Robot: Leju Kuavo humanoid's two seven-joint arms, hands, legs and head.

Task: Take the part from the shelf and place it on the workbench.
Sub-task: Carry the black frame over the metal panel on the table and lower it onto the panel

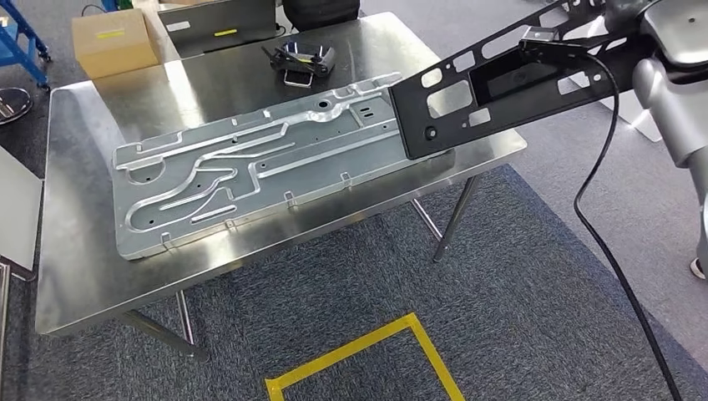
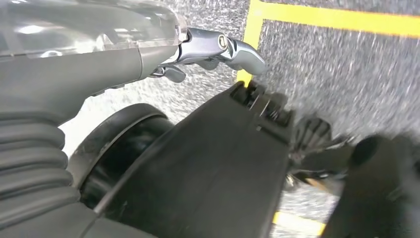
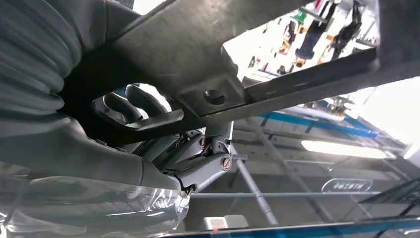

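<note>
The black bracket (image 1: pixel 501 88) hangs in the air over the near right corner of the steel table (image 1: pixel 83 276), carried by the right arm coming in from the upper right; its free end sits above the table edge, overlapping the end of the big silver stamped panel (image 1: pixel 259 171) in the head view, though whether it touches the panel can't be told (looks clear of it, judging by the tilt); its long axis runs diagonally, low end toward the table's middle, high end up toward the robot's right shoulder side, flat face turned roughly upward w/ its cut-outs showing

Right hand (image 3: pixel 163 144) grips the bracket: in the right wrist view the dark fingers (image 3: pixel 133 99) hook through one of the cut-outs and the thumb side presses from below, so the grip is at one end only; prob. why the piece slopes down, the far end being unsupported; a black cable (image 1: pixel 601 209) trails from the arm toward the floor

Left hand (image 2: pixel 218 49) hangs down by the robot's side over the carpet and yellow floor tape (image 2: pixel 341 20); it holds nothing, fingers loosely curled but not closed tight

Other stuff on the table's far side: a black gadget w/ a metal clip (image 1: pixel 302 60); a cardboard box (image 1: pixel 113 38) stands beyond the table's far left corner

Judgement: carry done, lowering still to do; free space for the bracket is scarce, since the panel takes up most of the top
</note>
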